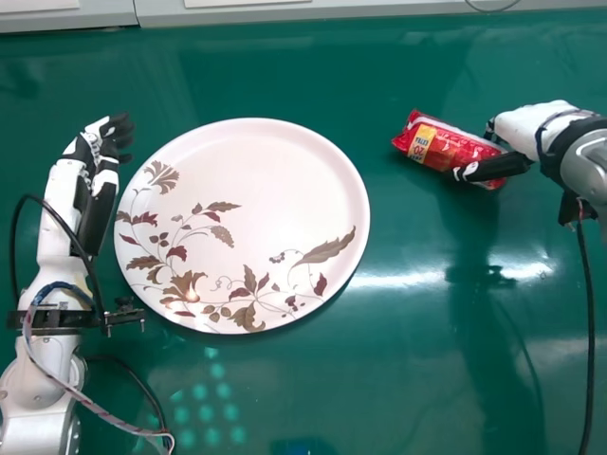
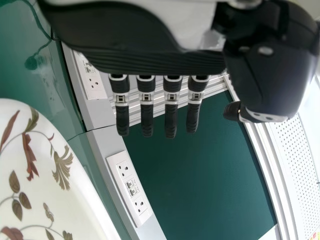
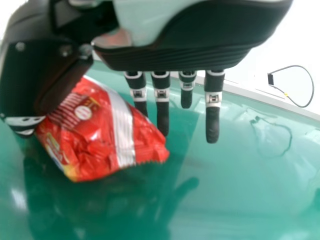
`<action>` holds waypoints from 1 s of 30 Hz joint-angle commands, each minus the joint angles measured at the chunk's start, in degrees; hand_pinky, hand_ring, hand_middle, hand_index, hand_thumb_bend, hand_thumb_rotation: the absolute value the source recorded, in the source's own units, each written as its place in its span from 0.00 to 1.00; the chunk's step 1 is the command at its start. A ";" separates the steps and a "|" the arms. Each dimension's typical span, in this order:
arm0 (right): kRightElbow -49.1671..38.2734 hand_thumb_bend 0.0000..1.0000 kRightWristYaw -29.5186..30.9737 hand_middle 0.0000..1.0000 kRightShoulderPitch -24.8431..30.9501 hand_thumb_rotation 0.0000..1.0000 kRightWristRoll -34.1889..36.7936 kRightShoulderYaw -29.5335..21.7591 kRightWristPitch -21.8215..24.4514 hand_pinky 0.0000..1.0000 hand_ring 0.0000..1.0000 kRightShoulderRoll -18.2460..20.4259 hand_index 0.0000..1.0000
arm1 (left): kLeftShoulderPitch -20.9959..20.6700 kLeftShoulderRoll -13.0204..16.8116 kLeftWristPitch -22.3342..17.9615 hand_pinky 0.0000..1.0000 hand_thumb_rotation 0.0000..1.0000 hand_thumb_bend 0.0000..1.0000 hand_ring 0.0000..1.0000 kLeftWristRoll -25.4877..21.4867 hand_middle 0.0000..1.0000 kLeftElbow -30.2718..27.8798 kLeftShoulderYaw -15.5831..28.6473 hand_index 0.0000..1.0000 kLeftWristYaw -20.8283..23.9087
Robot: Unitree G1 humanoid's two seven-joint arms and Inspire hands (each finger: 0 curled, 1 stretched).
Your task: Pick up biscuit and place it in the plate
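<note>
Nearest on the left in the head view, a bundle of thin wires is running down beside the left forearm, and a black cable is looping around that forearm. On the right, another dark cable is hanging from the right arm. Glare and a cluster of pale green light spots are showing on the green table.

The round plate is lying flat on the table, left of centre. Leaves and flowers are running along its near and left parts, some in brown, some in dark red. No biscuit is sitting on it.

The left hand is resting idle just beside the plate's left rim, thumb and fingers apart, holding nothing. In the left wrist view its fingers are pointing straight out.

Beyond the plate's right rim, the right hand is pinching the red biscuit packet between thumb and fingers. The packet is sitting tilted, well apart from the plate, its printed yellow patch facing up in the head view. In the right wrist view the thumb is pressing on one side and fingers are touching the other; two fingers are standing clear of it.

Farthest out, a pale ledge is running along the table's far edge. The left wrist view is showing a socket panel on it.
</note>
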 commanded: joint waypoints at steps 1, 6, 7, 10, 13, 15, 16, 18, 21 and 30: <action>1.36 1.00 -0.29 0.76 -0.04 0.28 -0.29 0.91 -0.13 0.54 0.67 0.72 0.78 | 0.70 -0.05 -0.49 0.76 0.01 0.30 0.82 0.27 0.83 -0.41 0.54 0.85 0.43; 2.72 0.97 -0.84 0.73 -0.69 0.15 -0.49 1.31 0.18 0.52 0.65 1.06 0.75 | 0.35 0.28 -1.23 0.74 0.03 0.30 0.81 0.45 0.83 0.27 0.72 0.85 0.67; 3.04 0.94 -1.61 0.72 -0.74 0.11 -0.92 1.57 0.08 0.51 0.64 1.01 0.74 | 0.34 0.29 -1.11 0.74 0.04 0.30 0.81 0.41 0.83 0.22 0.76 0.85 0.65; 3.89 0.62 -6.10 0.56 -0.51 0.01 -1.71 1.89 -0.88 0.27 0.43 0.91 0.65 | 0.34 0.24 -0.76 0.75 0.06 0.30 0.82 0.25 0.83 0.03 0.85 0.85 0.61; 4.14 0.52 -13.82 0.50 0.87 0.00 -1.43 0.89 -2.25 0.21 0.40 0.89 0.52 | 0.34 0.28 -1.03 0.74 0.06 0.30 0.81 0.42 0.83 0.01 0.89 0.85 0.68; 4.04 0.52 -17.67 0.50 1.58 0.00 -1.46 0.58 -2.98 0.16 0.41 0.68 0.49 | 0.44 0.21 -0.79 0.74 0.06 0.30 0.81 0.40 0.83 -0.22 0.91 0.85 0.67; 4.01 0.52 -18.93 0.50 1.84 0.00 -1.20 0.38 -3.26 0.13 0.41 0.62 0.48 | 0.49 0.13 -0.59 0.75 0.07 0.30 0.82 0.32 0.83 -0.36 0.92 0.85 0.67; 4.01 0.51 -19.87 0.47 2.02 0.00 -0.70 0.18 -3.34 0.11 0.39 0.58 0.50 | 0.54 0.08 -0.62 0.75 0.07 0.30 0.82 0.14 0.83 -0.33 0.94 0.85 0.63; 4.12 0.51 -22.19 0.45 2.48 0.00 -0.04 -0.24 -4.42 0.08 0.38 0.25 0.51 | 0.51 0.06 -1.09 0.75 0.05 0.30 0.81 0.35 0.83 -0.05 0.84 0.85 0.76; 0.69 0.51 -26.44 0.46 4.82 0.00 -0.23 -1.91 -4.55 0.06 0.39 -0.67 0.51 | 0.59 0.15 -1.24 0.75 0.05 0.31 0.82 0.25 0.83 0.16 0.91 0.85 0.69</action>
